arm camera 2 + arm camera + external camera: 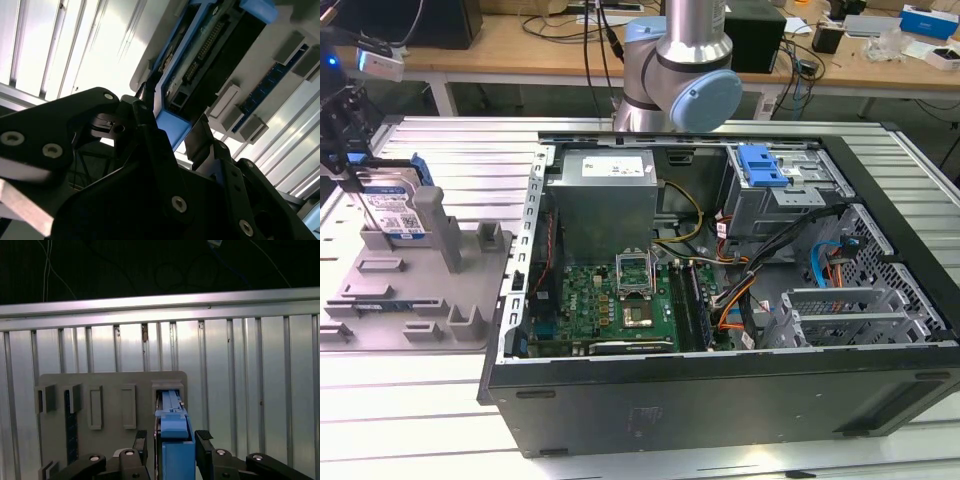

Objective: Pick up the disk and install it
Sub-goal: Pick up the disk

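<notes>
The disk [398,210] stands on edge in a slot of the grey holder [420,290] at the exterior view's left; its white-and-blue label and blue carrier frame show. My gripper [350,165] is right over the disk, at its upper end. In the first wrist view the disk's blue frame [174,415] runs between my two black fingers [141,442], and my gripper [172,437] is open with narrow gaps on both sides. The second wrist view shows the disk's [210,40] connector side, with my gripper [172,107] straddling its near end.
An open computer case [720,400] lies in the middle of the ribbed metal table, with a motherboard [620,300], a grey power supply [605,195] and a drive cage with a blue latch [765,165] inside. The arm's elbow [685,75] rises behind the case. A cluttered wooden bench [540,45] stands beyond.
</notes>
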